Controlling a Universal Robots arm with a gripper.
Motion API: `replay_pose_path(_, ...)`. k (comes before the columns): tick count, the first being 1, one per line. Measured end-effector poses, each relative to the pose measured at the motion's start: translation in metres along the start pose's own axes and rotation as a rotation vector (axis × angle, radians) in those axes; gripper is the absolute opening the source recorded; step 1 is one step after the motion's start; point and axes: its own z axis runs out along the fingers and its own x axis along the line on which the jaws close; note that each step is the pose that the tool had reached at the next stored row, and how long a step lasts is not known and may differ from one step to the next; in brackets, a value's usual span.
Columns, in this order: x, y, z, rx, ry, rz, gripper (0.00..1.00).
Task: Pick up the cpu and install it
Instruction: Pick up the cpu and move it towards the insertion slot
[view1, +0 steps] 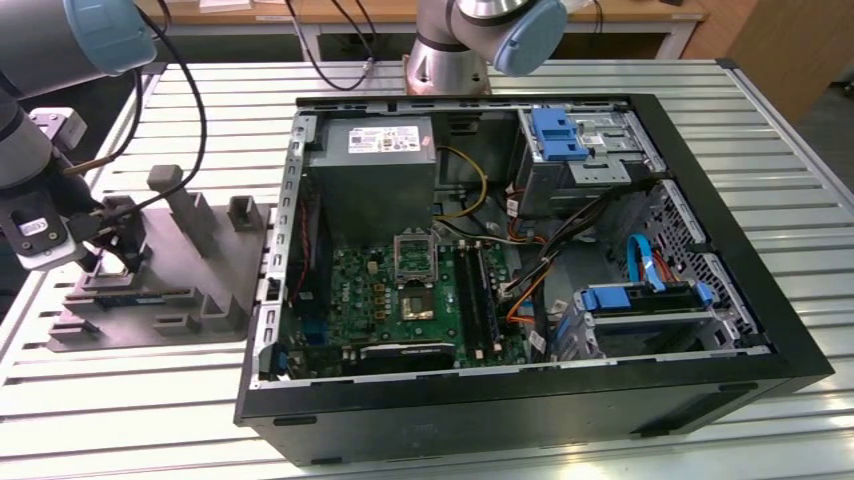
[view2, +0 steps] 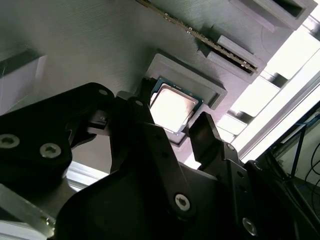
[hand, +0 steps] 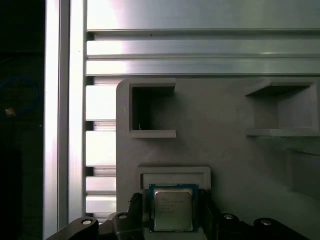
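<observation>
A: Cpu (hand: 172, 210) location?

B: Flat in a shallow square recess of the tray (hand: 225, 150), silvery top up, with a green rim round it. Plain in both wrist views.

A: And the gripper (hand: 172, 220)?

B: Down over that recess. Jaws spread, one dark finger (view2: 132, 120) to each side of the cpu, just beside its edges. Cannot tell whether touching or not. Cpu level in the recess, not lifted.

A: Anything else on the tray?

B: Upright blocks and open pockets, grey like the base. In the second wrist view, a thin board (view2: 210, 42) on edge in a slot, near the recess yet apart from it.

A: Tray's place in the exterior view?

B: At the exterior view's left, on the slatted metal table (view1: 801, 130), just beside the open black case (view1: 534, 410). Arm (view1: 27, 140) reaching down to it there, with cables trailing off.

A: Inside the case?

B: Motherboard (view1: 400, 290) lying flat, with the black socket (view1: 418, 303) near its middle and a metal frame (view1: 414, 245) just beyond. Grey power supply (view1: 380, 150) past the board, blue brackets (view1: 557, 135) toward the exterior view's right, loose wires (view1: 527, 285) crossing between.

A: Cpu and socket, how far?

B: Well apart: one on the tray, the other in the case.

A: Anything more on the table?

B: Base of a second arm (view1: 447, 60) at the far edge, behind the case.
</observation>
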Motion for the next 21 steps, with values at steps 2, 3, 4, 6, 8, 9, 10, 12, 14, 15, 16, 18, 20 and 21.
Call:
replay_pose_path(2, 0.0, 0.0, 0.0, 0.0001, -0.0001, -0.001, 0.57)
replay_pose_path(3, 0.0, 0.0, 0.0, 0.0001, -0.0002, -0.001, 0.57)
replay_pose_path(4, 0.0, 0.0, 0.0, 0.0001, -0.0003, -0.001, 0.57)
replay_pose_path(6, 0.0, 0.0, 0.0, 0.0001, -0.0002, -0.001, 0.57)
replay_pose_path(8, 0.0, 0.0, 0.0, 0.0001, -0.0003, -0.001, 0.57)
replay_pose_path(9, 0.0, 0.0, 0.0, 0.0, -0.0003, -0.001, 0.56)
replay_pose_path(10, 0.0, 0.0, 0.0, 0.0001, -0.0002, -0.001, 0.56)
replay_pose_path(12, 0.0, 0.0, 0.0, 0.0001, -0.0003, -0.001, 0.49)
replay_pose_path(14, 0.0, 0.0, 0.0, 0.0001, -0.0003, -0.001, 0.49)
replay_pose_path(15, 0.0, 0.0, 0.0, 0.0001, -0.0002, -0.001, 0.47)
replay_pose_path(16, 0.0, 0.0, 0.0, 0.0001, -0.0002, -0.001, 0.47)
replay_pose_path(18, -0.0001, 0.0001, -0.0001, -0.0001, -0.0005, -0.001, 0.47)
replay_pose_path(20, 0.0, 0.0001, -0.0013, 0.0002, -0.0001, -0.001, 0.47)
replay_pose_path(21, 0.0, 0.0001, -0.0021, 0.0001, -0.0001, -0.001, 0.47)
